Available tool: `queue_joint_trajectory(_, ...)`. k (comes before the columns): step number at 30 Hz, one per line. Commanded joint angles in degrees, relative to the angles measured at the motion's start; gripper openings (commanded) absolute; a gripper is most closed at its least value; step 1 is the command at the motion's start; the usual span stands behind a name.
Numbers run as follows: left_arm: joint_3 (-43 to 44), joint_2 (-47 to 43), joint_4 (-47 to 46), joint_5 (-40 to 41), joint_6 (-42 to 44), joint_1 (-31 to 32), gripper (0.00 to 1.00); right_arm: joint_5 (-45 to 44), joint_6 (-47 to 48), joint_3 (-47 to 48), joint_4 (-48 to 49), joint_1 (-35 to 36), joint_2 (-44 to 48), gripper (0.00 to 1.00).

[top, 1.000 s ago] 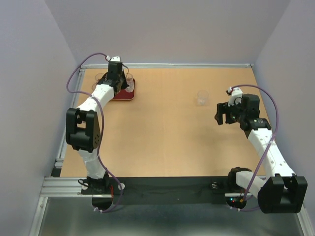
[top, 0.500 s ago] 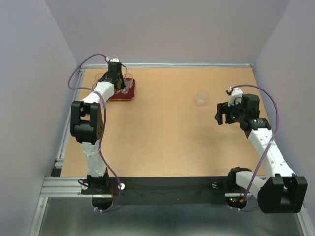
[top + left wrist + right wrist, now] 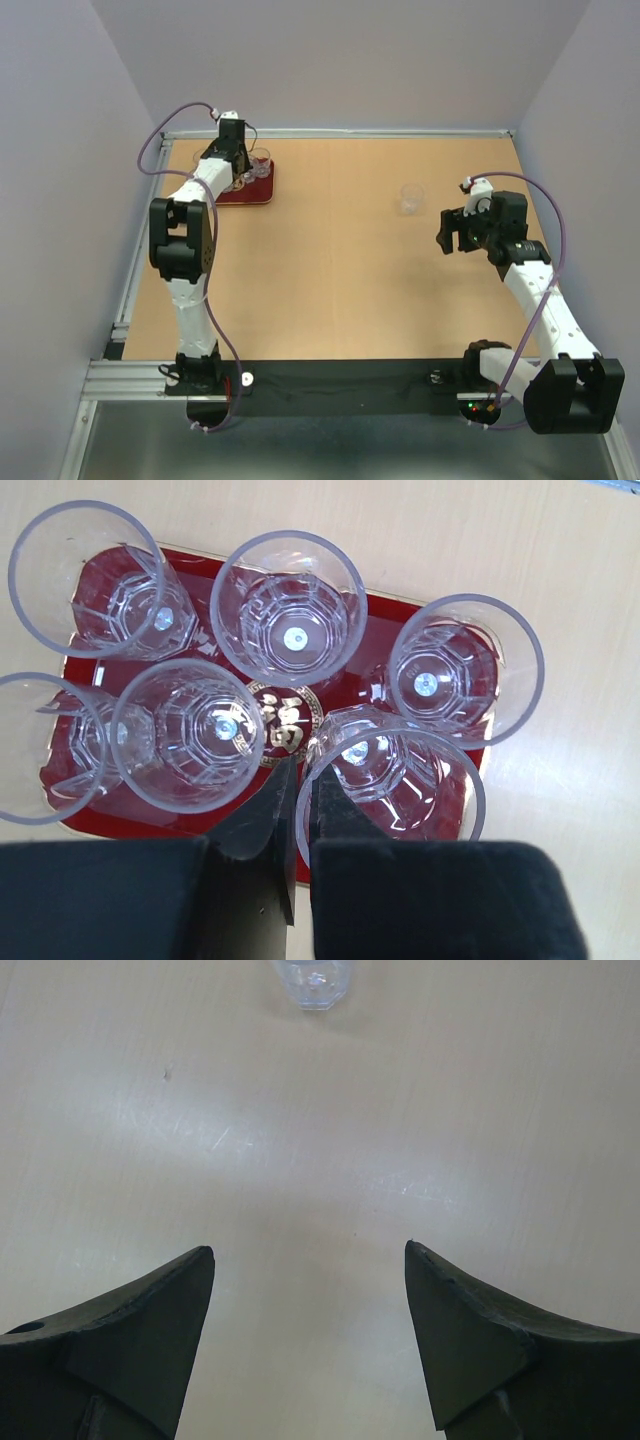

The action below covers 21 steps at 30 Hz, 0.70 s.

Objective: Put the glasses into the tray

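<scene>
The dark red tray (image 3: 372, 622) with a gold emblem lies at the table's far left (image 3: 264, 195). Several clear glasses (image 3: 290, 610) stand in it. My left gripper (image 3: 303, 770) is above the tray (image 3: 236, 168), shut on the rim of one more glass (image 3: 395, 785), one finger inside and one outside. That glass is over the tray's near right part; whether its base touches I cannot tell. Another glass (image 3: 410, 199) stands alone on the table at the right, seen at the top edge of the right wrist view (image 3: 315, 980). My right gripper (image 3: 447, 230) hovers open and empty (image 3: 310, 1250), short of it.
The left wall and the back metal rail (image 3: 340, 131) run close to the tray. Bare wooden tabletop (image 3: 330, 250) lies between the tray and the lone glass.
The left arm has moved its elbow away from the left wall and its gripper, still holding the glass, has shifted slightly farther over the tray. The right arm has not moved.
</scene>
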<state>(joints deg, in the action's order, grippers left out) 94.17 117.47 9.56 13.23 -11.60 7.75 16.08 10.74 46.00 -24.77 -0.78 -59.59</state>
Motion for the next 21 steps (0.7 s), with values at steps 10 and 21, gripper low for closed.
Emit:
queue_joint_trajectory(10,5.3,2.5,0.7,2.4,-0.5,-0.8,0.14,-1.0,0.4,-0.7,2.9,-0.5,0.5,0.82)
queue_joint_trajectory(21,4.8,1.6,0.7,2.9,-0.3,-1.1,0.39,-1.0,0.4,-0.6,2.9,-0.6,0.5,0.82)
